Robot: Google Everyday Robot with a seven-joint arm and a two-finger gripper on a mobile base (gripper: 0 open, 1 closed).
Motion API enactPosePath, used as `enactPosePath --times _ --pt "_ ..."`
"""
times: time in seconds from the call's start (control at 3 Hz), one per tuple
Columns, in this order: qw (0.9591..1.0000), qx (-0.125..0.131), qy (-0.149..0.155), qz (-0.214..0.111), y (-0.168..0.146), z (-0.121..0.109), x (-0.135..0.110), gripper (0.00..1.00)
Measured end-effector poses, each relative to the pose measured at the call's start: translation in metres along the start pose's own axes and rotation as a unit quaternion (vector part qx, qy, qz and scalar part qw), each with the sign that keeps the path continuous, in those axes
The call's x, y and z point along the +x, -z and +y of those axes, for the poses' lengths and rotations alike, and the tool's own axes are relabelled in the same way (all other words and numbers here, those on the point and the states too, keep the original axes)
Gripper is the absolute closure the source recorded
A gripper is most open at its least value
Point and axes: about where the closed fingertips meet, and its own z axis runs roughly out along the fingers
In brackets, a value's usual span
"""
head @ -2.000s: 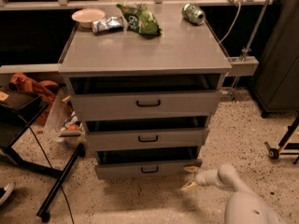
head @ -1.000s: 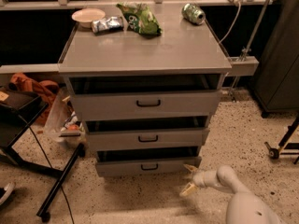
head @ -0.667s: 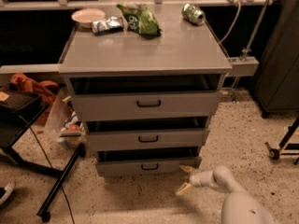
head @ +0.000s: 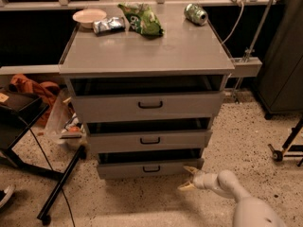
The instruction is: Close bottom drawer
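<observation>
The grey cabinet (head: pixel 147 51) has three drawers, all pulled out a little. The bottom drawer (head: pixel 123 170) is the lowest one, with a wide shallow grey front and a small black handle (head: pixel 151 169). A dark gap shows above its front panel. My gripper (head: pixel 188 178) is low over the floor, just in front of the drawer's right end. Its two pale fingers (head: pixel 191 170) are spread open and point left, and they hold nothing. The white arm (head: pixel 227 186) comes in from the lower right.
On the cabinet top lie a bowl (head: pixel 89 16), a silver packet (head: pixel 109 25), a green chip bag (head: pixel 142 18) and a green can (head: pixel 195 13). A black stand leg (head: pixel 59 186) and bags (head: pixel 66 124) sit on the floor at left. A wheeled base (head: pixel 284 150) stands at right.
My gripper has shifted slightly left, toward the bottom drawer's right end. The bottom drawer has moved in slightly.
</observation>
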Motion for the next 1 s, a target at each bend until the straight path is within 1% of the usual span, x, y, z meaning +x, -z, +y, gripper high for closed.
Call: enactPosePath --times 0.33,0.67,1.0 --pt "0.9962 0.087 0.001 0.001 0.011 -0.035 -0.008 0.49" --pt "0.9882 0.152 -0.016 -0.008 0.015 -0.067 -0.014 0.73" --pt "0.9866 0.161 -0.023 -0.01 0.014 -0.071 -0.012 0.96"
